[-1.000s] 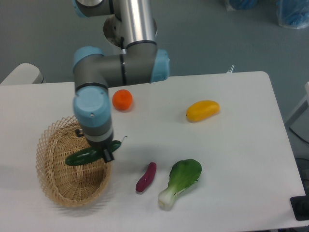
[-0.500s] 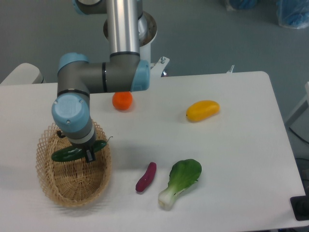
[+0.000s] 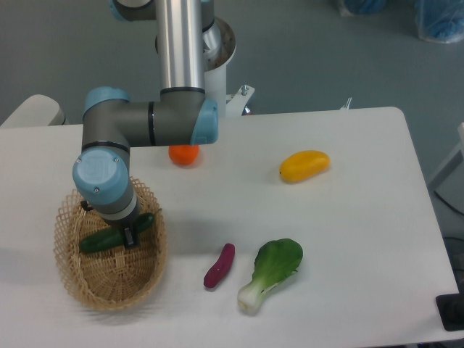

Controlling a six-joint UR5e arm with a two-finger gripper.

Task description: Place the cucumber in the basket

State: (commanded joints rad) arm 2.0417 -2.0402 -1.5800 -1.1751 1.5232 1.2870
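The dark green cucumber point(image 3: 101, 240) lies level over the inside of the oval wicker basket point(image 3: 109, 286) at the table's left front. My gripper point(image 3: 128, 235) reaches down into the basket and is opening around the cucumber near its right end. The arm's wrist hides the basket's far rim and part of the cucumber. I cannot tell whether the cucumber touches the basket's bottom.
An orange point(image 3: 185, 154) sits behind the basket, partly hidden by the arm's elbow. A yellow mango point(image 3: 304, 165) lies at mid right. A short purple vegetable point(image 3: 219, 265) and a bok choy point(image 3: 271, 272) lie right of the basket near the front.
The arm has carried the cucumber leftward from above the basket's right rim to over its middle, and over the last half second it has sunk lower into the basket.
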